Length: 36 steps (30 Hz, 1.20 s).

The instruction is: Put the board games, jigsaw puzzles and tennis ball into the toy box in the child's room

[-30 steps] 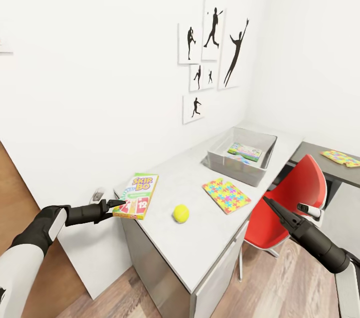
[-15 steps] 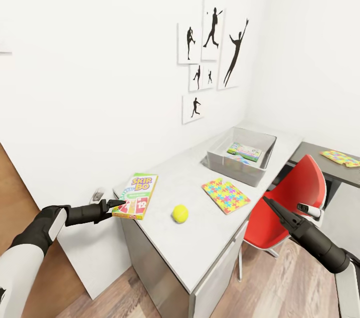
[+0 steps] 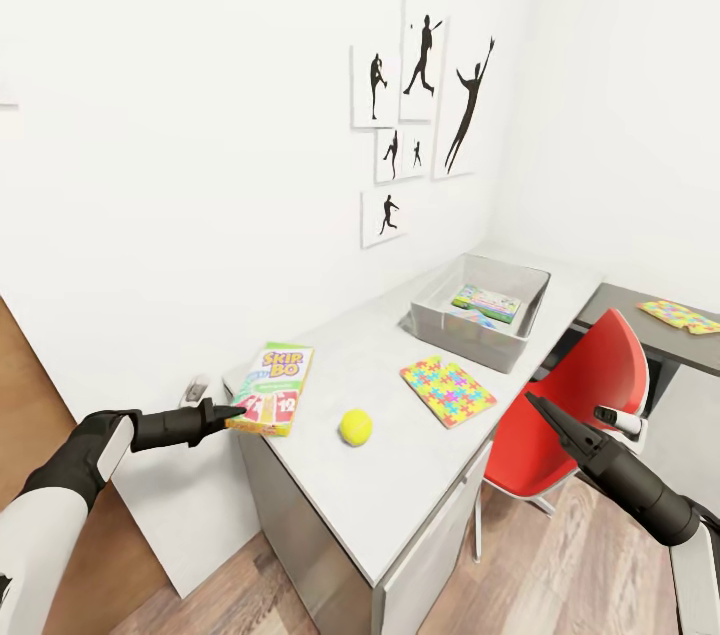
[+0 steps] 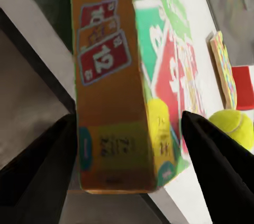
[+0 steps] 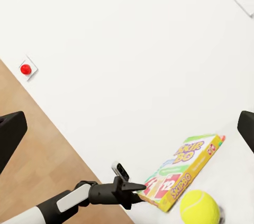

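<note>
The SKIP-BO board game (image 3: 272, 385) lies at the near end of the table (image 3: 390, 345), one end over the edge. My left gripper (image 3: 235, 412) is shut on that end; in the left wrist view its dark fingers (image 4: 37, 176) press both faces of the box (image 4: 116, 75). The tennis ball (image 3: 355, 426) rests to the game's right, then a jigsaw puzzle (image 3: 448, 390). The toy box (image 3: 430, 325) stands farther back with a green-edged board game (image 3: 487, 301) inside. A second puzzle (image 3: 680, 315) lies on the desk's right wing. My right gripper (image 3: 532, 402) hangs open, off the table.
A red chair (image 3: 570, 395) stands between my right arm and the desk. White walls close in behind and right, with black sports pictures (image 3: 420, 95). A red wall button (image 5: 25, 69) sits to the left. Wood floor lies below the desk end.
My left gripper's fingers have drawn together on the SKIP-BO box's end. The whole picture has shifted slightly, so the camera moved. The right arm holds still.
</note>
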{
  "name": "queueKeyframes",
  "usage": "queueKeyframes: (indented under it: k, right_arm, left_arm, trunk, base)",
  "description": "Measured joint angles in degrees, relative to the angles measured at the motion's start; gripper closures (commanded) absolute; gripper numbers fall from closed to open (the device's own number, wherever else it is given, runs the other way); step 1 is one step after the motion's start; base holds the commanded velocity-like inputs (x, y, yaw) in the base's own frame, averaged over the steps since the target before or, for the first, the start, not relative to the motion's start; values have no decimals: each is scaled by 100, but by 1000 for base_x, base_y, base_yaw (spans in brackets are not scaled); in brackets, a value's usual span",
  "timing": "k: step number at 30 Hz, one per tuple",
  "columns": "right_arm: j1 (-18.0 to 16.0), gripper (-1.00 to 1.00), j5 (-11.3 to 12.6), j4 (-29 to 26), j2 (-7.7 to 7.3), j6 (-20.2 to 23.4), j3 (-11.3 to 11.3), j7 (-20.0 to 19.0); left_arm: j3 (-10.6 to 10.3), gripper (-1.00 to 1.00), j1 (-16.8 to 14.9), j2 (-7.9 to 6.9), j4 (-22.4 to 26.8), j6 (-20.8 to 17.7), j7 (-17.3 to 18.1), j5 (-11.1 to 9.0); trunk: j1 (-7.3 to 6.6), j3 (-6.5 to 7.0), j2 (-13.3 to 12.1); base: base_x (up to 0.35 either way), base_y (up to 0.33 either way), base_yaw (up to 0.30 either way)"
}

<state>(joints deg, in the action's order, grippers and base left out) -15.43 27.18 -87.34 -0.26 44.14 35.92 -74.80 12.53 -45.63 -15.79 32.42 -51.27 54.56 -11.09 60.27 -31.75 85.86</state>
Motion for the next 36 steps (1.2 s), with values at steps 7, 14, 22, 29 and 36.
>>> queueKeyframes:
  k: [7,14,22,29,36]
  right_arm:
    - [0,-100,0,-3,0,0,-1,0]
    - [0,-100,1,-3,0,-1,-4,0]
    - [0,-100,0,-3,0,-3,-8,5]
    - [0,-100,0,-3,0,-3,-9,5]
    - [0,-100,-5,-3,0,-3,-9,7]
  left_arm:
    - [49,100,5,-4,1,-76,7,-86]
    - [553,100,5,-4,-3,-56,32,-30]
    - [602,100,6,-4,-1,-65,33,-24]
    - [597,100,6,-4,-2,-56,36,-11]
    - [597,100,6,-4,1,-60,36,-1]
  trunk:
    - [0,0,0]
    - [-65,54,-119]
    - [-241,197,-440]
    - [-395,323,-721]
    - [-549,449,-1002]
  base:
    - [0,0,0]
    - [0,0,0]
    - [0,0,0]
    - [0,0,0]
    - [0,0,0]
